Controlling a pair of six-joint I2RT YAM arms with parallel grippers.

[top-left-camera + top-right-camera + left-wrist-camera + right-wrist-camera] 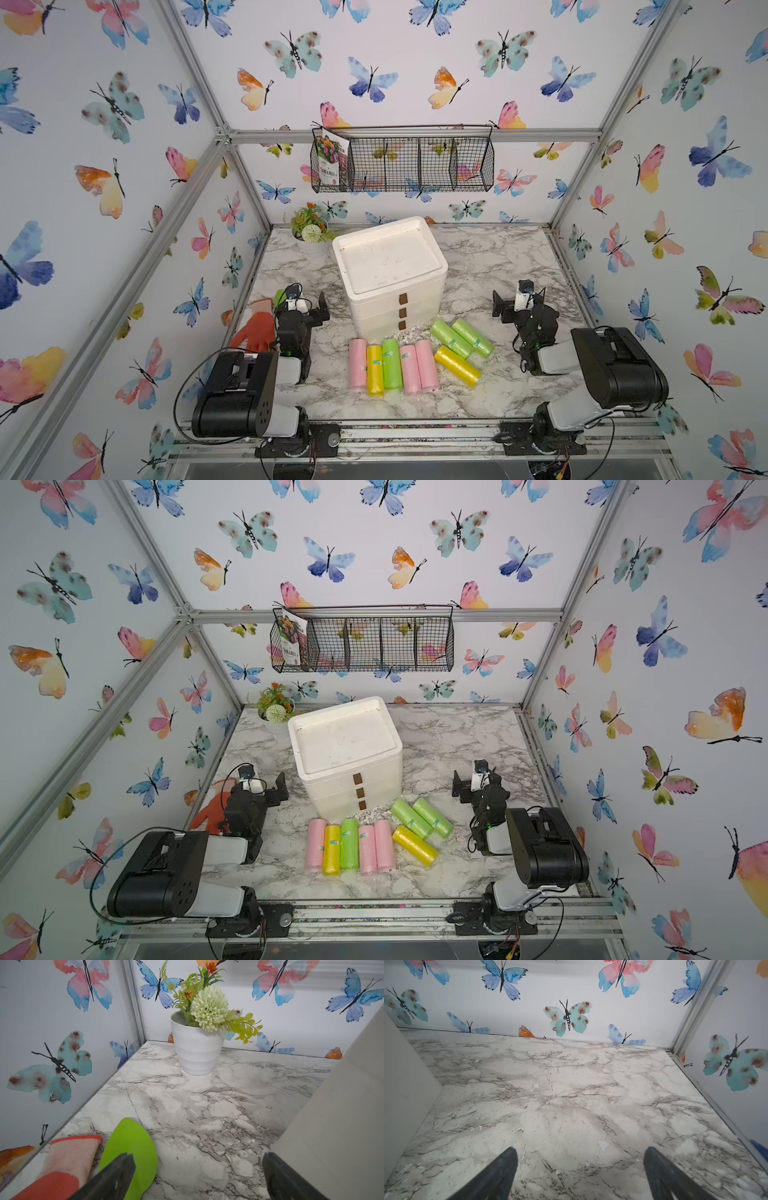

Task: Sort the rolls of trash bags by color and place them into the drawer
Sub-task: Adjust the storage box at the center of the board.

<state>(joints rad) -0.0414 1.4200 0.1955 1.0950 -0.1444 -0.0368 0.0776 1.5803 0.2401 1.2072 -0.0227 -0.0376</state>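
Jaws wide apart on both arms: left gripper [197,1172] empty near the left edge of the marble tabletop [478,257], orange glove [257,328] just beside it; right gripper [579,1167] empty near the right edge. All eight rolls of trash bags [409,368] lie colours mixed toward the front edge, just ahead of the closed white drawer unit [390,266].
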